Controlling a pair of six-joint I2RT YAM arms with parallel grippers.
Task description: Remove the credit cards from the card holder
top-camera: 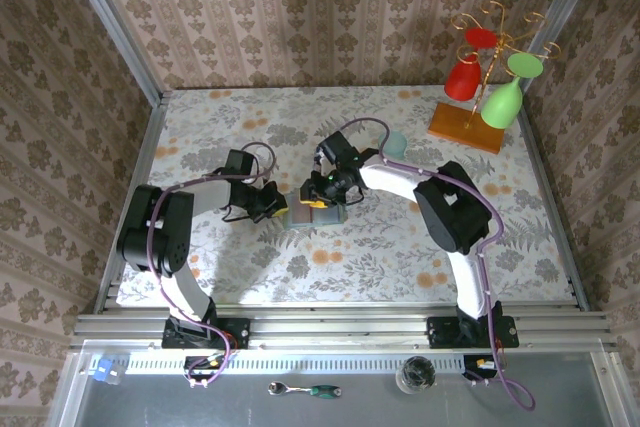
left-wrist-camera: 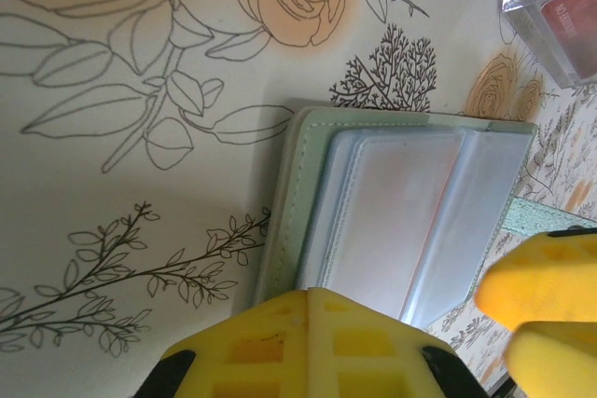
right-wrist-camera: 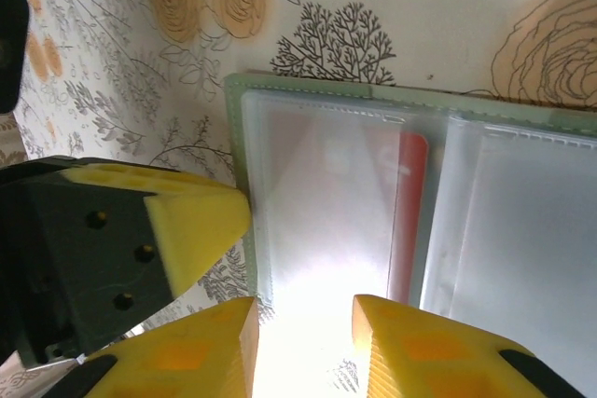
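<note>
The card holder [right-wrist-camera: 504,230] lies open and flat on the floral tablecloth [right-wrist-camera: 420,6], directly beneath the right gripper [right-wrist-camera: 303,316], whose jaws stand partly apart above the holder's clear sleeve [right-wrist-camera: 326,202] and grip nothing. A red credit card [right-wrist-camera: 411,212] sits inside that sleeve, beside the holder's centre crease. The left gripper [left-wrist-camera: 308,297] is fully closed with its tips at the holder's outer edge; whether it pinches that edge cannot be determined.

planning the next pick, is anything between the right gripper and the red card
Only a clear sleeve of the holder: the red card lies inside it, under the film. Nothing else visible sits between it and the right gripper, whose jaws stand apart.
</note>
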